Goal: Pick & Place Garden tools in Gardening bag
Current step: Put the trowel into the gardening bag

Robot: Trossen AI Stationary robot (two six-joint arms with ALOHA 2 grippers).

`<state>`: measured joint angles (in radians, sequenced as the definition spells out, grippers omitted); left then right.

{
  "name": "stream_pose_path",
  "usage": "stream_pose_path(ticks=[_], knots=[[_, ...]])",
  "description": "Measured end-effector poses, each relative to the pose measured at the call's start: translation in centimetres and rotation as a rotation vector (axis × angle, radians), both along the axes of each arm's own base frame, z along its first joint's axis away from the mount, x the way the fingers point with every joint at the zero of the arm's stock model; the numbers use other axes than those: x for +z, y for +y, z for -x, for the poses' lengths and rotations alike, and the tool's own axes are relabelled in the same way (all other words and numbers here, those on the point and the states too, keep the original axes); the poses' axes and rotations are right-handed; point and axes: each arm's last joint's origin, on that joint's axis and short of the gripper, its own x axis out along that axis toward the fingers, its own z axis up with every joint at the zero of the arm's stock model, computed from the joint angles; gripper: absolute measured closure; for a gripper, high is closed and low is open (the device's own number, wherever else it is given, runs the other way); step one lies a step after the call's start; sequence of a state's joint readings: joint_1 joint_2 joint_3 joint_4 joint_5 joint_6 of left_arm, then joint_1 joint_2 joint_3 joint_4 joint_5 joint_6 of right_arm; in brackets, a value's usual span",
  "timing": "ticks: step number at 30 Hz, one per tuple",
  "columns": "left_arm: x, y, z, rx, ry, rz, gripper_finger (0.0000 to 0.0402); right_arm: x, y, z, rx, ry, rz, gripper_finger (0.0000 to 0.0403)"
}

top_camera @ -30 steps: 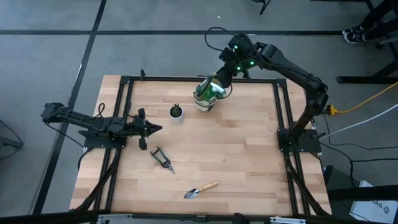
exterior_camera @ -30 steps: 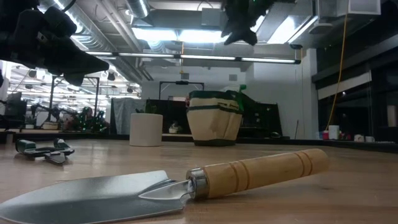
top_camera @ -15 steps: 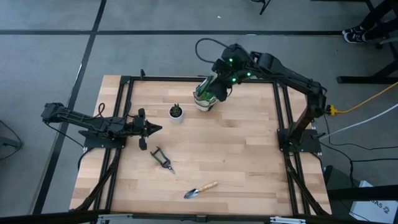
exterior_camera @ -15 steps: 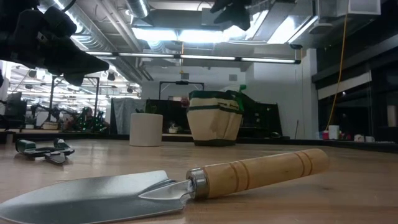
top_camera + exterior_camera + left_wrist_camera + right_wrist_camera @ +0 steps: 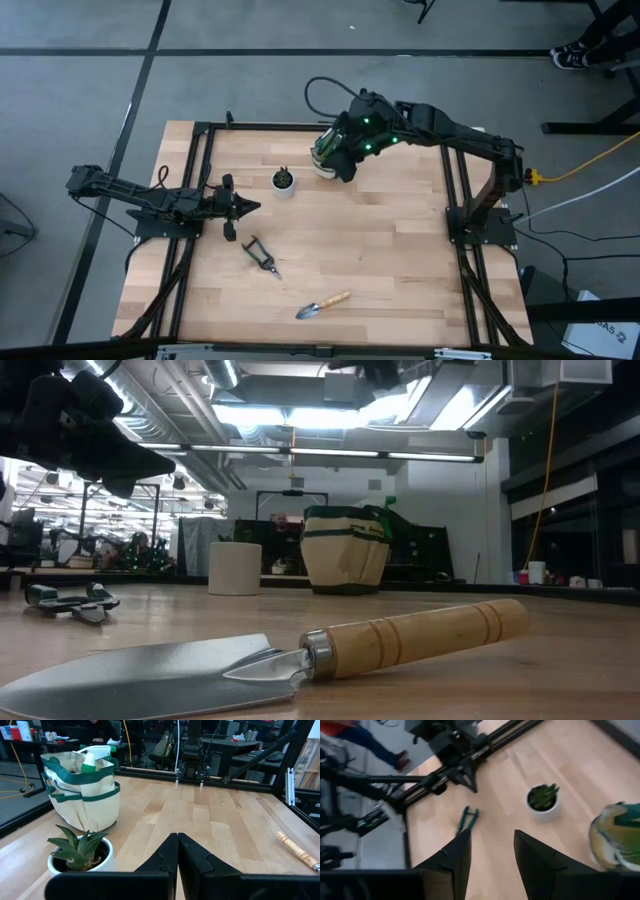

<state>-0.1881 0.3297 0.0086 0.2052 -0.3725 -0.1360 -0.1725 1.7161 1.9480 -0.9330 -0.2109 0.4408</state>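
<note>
so the gardening bag (image 5: 82, 795) sits at the far side of the table (image 5: 400, 250), just beside the little potted plant (image 5: 284, 180), and the green spray bottle (image 5: 91, 760) is already standing in it, nozzle poking out the top. two tools are not in yet: the pruning shears (image 5: 260, 255) lie left of the middle, and the trowel (image 5: 280, 655) rests near the front edge, well apart from the bag.

right gripper (image 5: 487, 857) hangs in the air over the bag's near side, fingers spread with nothing between them. left gripper (image 5: 177, 852) waits at the left edge, pointing toward the plant, fingers pressed together and empty.

my guess is the next step is fetching the shears. best way to do it: swing clear of the plant pot, come straight down over the handles where they're narrowest, and line the fingers across them so they don't twist out.

hard to tell: the bag's inside is mostly covered by the right arm from above, and i can't spot any stick tool
</note>
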Motion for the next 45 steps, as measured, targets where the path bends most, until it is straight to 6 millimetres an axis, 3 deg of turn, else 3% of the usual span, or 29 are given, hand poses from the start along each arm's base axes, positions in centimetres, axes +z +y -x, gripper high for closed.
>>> stream_pose_path(ticks=[6,19,31,39,45], knots=[[0.0,0.0,0.0,0.0,0.0,0.0,0.0398,0.2,0.5,-0.3,-0.077,-0.013,0.118,0.0254],[0.0,0.0,0.0,0.0,-0.001,0.0,0.0398,-0.5,2.2,0.1,0.031,0.068,0.145,0.0254],[0.0,0.0,0.0,0.0,0.0,0.0,0.0398,-1.9,5.6,1.6,0.204,0.279,0.149,0.0254],[0.0,0.0,0.0,0.0,0.0,0.0,0.0398,-1.9,8.9,1.8,0.284,0.277,0.185,0.0254],[0.0,0.0,0.0,0.0,0.0,0.0,0.0398,-3.0,11.8,2.0,0.383,0.304,0.184,0.0254]])
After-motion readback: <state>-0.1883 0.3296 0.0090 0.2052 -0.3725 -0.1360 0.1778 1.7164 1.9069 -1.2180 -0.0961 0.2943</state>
